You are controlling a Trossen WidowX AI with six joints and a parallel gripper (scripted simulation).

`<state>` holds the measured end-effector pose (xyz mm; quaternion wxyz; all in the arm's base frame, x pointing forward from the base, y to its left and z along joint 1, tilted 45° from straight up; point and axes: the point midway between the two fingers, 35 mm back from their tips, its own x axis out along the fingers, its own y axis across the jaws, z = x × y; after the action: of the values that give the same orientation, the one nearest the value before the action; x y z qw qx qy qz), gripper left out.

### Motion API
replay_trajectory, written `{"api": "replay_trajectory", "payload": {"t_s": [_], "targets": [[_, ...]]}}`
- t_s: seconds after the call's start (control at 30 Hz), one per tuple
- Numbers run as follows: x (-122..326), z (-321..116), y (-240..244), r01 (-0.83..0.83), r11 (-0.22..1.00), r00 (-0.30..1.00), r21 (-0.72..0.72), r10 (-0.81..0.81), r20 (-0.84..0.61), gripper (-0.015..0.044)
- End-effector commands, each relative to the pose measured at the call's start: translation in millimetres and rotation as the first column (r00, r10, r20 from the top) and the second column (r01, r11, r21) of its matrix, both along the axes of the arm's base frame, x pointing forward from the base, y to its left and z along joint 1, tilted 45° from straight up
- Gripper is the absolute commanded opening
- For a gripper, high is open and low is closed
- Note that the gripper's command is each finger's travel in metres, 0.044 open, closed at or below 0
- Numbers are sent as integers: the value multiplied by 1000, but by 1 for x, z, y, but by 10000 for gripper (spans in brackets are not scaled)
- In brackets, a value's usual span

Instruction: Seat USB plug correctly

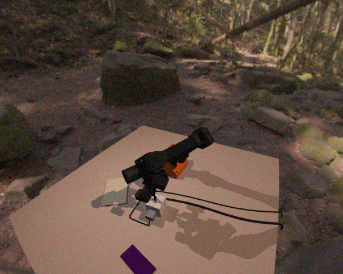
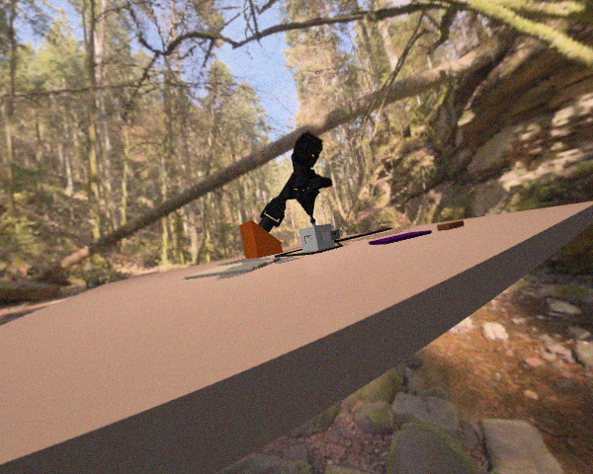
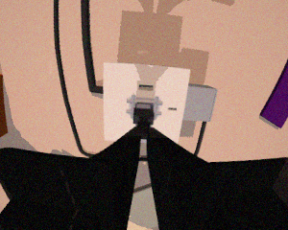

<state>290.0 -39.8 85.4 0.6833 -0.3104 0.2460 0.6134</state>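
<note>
Pincer (image 1: pixel 154 196) (image 2: pixel 312 219) (image 3: pixel 143 133) closed, I am gripping the plug (image 3: pixel 143 113) above the cube (image 1: pixel 160 206) (image 2: pixel 315 239) (image 3: pixel 120 101), where it is standing in the top socket, presumably so I can pull it free for turning.
</note>
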Motion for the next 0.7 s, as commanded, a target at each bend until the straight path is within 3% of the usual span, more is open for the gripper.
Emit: {"api": "replay_trajectory", "payload": {"t_s": [0.0, 0.67], "targets": [[0, 2, -3, -5, 1000, 1000, -6, 5, 4, 0], [-2, 12, -12, -5, 1000, 1000, -6, 5, 4, 0]]}}
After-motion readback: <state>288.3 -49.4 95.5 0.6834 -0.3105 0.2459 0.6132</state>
